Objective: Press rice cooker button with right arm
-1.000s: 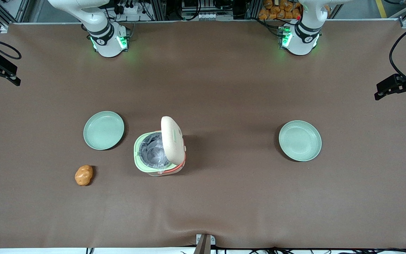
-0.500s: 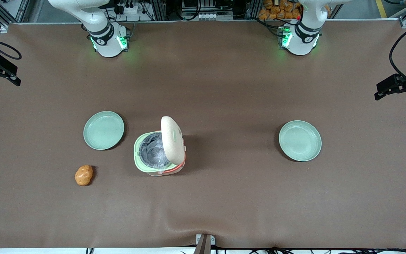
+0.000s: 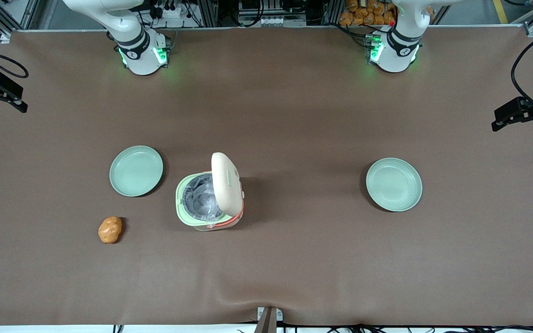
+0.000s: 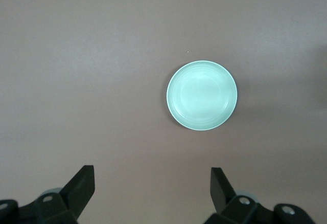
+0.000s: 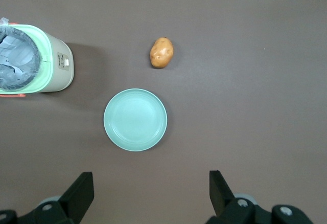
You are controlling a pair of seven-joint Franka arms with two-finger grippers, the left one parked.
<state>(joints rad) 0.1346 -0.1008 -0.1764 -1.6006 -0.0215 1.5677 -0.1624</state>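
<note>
Rice cooker [image 3: 209,201] sits mid-table, lid [image 3: 226,183] popped upright, inner pot [image 3: 201,200] exposed. Looks like the press is already done, judging by the open lid. Small panel w/ button [image 5: 63,61] shows on the cooker's side wall in the right wrist view; pale-green patch on the lid face [image 3: 233,177] too.

Right arm [image 3: 130,37] is up high at its base end, well apart from the cooker. Gripper [image 5: 148,193] hangs above the plate [image 5: 135,119], fingers spread wide, holding nothing. The wrist cam looks straight down on plate, potato [image 5: 161,52] and the cooker edge.

Other plate [image 3: 393,184] lies toward the parked arm's end.

Risks from here:
- another descent on the cooker would hit the upright lid, could slam it shut or tip the unit; it looks light.
- a low sweep could clip the plate or roll the potato.
- open fingers could snag the lid edge.
</note>
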